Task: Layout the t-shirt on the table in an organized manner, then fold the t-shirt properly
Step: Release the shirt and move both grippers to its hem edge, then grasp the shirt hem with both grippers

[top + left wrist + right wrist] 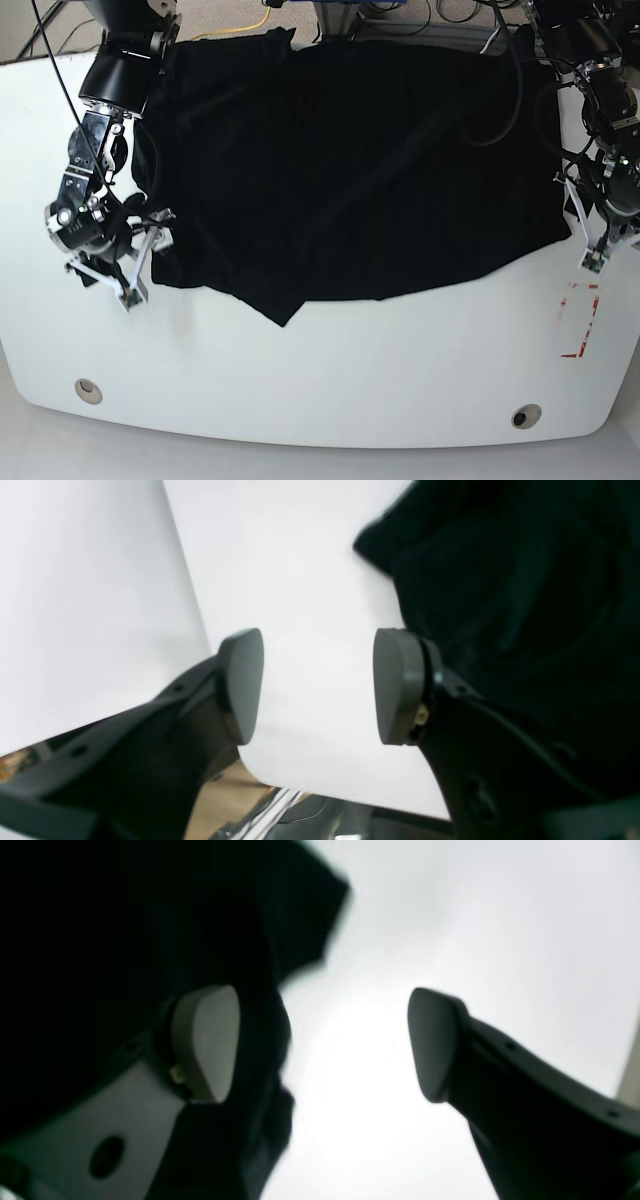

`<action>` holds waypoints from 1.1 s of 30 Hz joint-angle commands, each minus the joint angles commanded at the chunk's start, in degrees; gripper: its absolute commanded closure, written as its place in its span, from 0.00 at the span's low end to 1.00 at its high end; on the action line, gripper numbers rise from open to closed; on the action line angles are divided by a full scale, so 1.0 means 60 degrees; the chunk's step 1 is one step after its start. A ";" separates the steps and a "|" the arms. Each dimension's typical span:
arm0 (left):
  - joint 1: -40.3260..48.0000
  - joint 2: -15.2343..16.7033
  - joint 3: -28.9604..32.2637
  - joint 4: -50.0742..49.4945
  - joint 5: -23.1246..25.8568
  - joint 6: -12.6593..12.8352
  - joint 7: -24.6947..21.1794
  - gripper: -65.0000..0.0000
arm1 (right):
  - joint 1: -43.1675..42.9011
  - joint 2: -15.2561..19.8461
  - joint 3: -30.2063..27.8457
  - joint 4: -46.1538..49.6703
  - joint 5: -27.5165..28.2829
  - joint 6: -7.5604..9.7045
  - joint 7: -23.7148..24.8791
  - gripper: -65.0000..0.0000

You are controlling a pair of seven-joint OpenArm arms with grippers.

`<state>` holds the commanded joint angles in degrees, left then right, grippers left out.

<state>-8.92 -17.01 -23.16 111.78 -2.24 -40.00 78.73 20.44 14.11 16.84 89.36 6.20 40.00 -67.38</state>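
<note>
The shirt (350, 170) lies spread over the far half of the counter (330, 390), its near hem ragged, with a pointed flap hanging toward the near left. The right tool (128, 270), at the shirt's left edge, stands wide with nothing between its pads (207, 1042); one pad sits against dark cloth. The left tool (598, 245), at the shirt's right edge, is also wide and empty over bare counter. A red dashed mark (580, 320) lies near right.

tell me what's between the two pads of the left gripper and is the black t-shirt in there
Only bare glossy white table shows between the pads of the open left gripper in the left wrist view. The black fabric t-shirt lies beside and behind one pad, not in the gap.
</note>
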 joint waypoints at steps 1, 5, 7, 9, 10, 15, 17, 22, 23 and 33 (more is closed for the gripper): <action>-0.0132 0.0015 0.0000 -0.0117 0.0000 0.0000 -0.0029 0.49 | 0.0234 -0.0073 -0.0073 -0.0396 0.0000 0.0000 0.0117 0.22; -0.0469 0.0015 0.0000 -0.0835 0.0000 0.0000 -0.0747 0.49 | 0.0806 -0.0234 -0.0454 -0.1436 0.0000 0.0000 0.0791 0.22; -0.0527 0.0000 0.0000 -0.1231 0.0000 0.0000 -0.1201 0.50 | 0.1040 -0.0322 -0.0645 -0.1934 0.0000 0.0000 0.1187 0.22; -0.0527 -0.0015 -0.0015 -0.1729 0.0000 0.0000 -0.1641 0.50 | 0.1260 -0.0337 -0.0821 -0.2579 0.0000 0.0000 0.1465 0.22; -0.0527 -0.0015 -0.0015 -0.1890 0.0000 0.0000 -0.1729 0.50 | 0.1333 -0.0337 -0.0879 -0.2725 0.0000 0.0000 0.1524 0.22; -0.0498 -0.0015 -0.0029 -0.2945 0.0000 0.0000 -0.2593 0.50 | 0.1421 -0.0410 -0.1319 -0.3077 0.0000 0.0000 0.1963 0.22; -0.0484 -0.0015 -0.0161 -0.3429 0.0000 0.0000 -0.2916 0.50 | 0.1421 -0.0527 -0.1480 -0.3092 0.0000 0.0000 0.2081 0.22; -0.0527 -0.0015 -0.0630 -0.4498 0.0000 0.0000 -0.3209 0.50 | 0.1289 -0.0557 -0.1626 -0.3092 -0.0044 0.0000 0.2168 0.22; -0.0527 0.0015 -0.0703 -0.4703 0.0000 0.0000 -0.3326 0.50 | 0.1231 -0.0557 -0.1626 -0.3092 -0.0029 0.0000 0.2168 0.22; 0.0234 0.0469 -0.0703 -0.4454 -0.0044 0.0000 -0.3326 0.50 | 0.0733 -0.0557 -0.1612 -0.3062 -0.0015 0.0000 0.2256 0.23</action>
<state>-7.52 -14.20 -27.38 85.05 -2.51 -40.00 58.77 24.84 10.77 7.16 70.99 6.11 40.00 -53.85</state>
